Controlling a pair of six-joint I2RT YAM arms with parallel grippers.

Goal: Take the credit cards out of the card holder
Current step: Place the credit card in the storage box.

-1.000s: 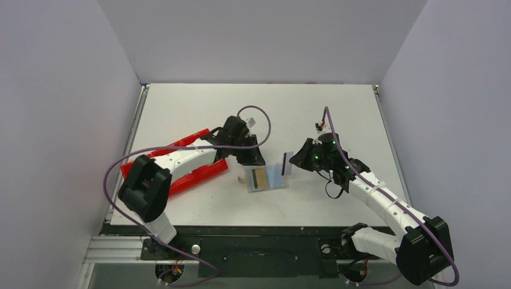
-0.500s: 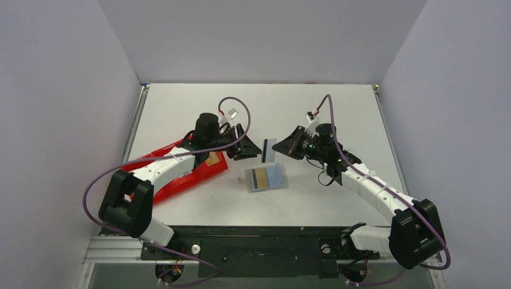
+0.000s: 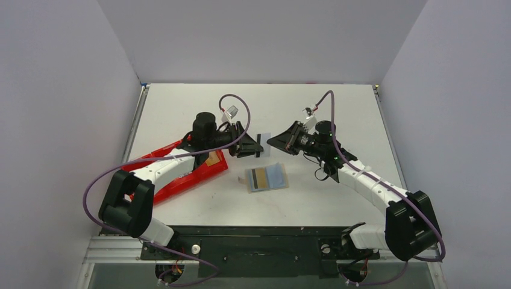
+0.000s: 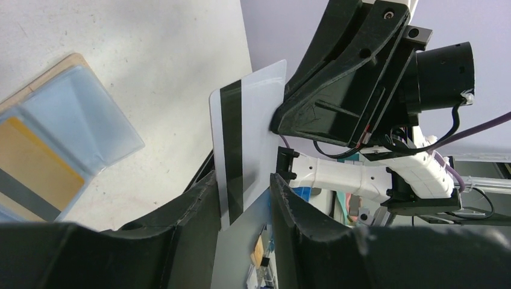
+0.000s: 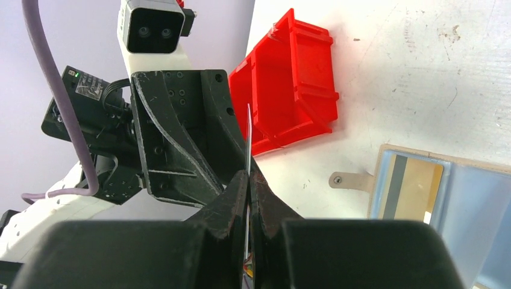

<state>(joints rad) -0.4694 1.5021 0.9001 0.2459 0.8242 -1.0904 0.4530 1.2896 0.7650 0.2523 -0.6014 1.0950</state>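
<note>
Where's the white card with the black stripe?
The white card hangs above mid-table in the top view, pinched by the right gripper, between the fingers of the left gripper, behind the open card holder.

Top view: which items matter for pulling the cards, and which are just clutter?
Job:
- card holder, open on the table
- gold card inside it
- white card, pinched by right gripper
- left gripper at that card

Lying about:
- red tray
</note>
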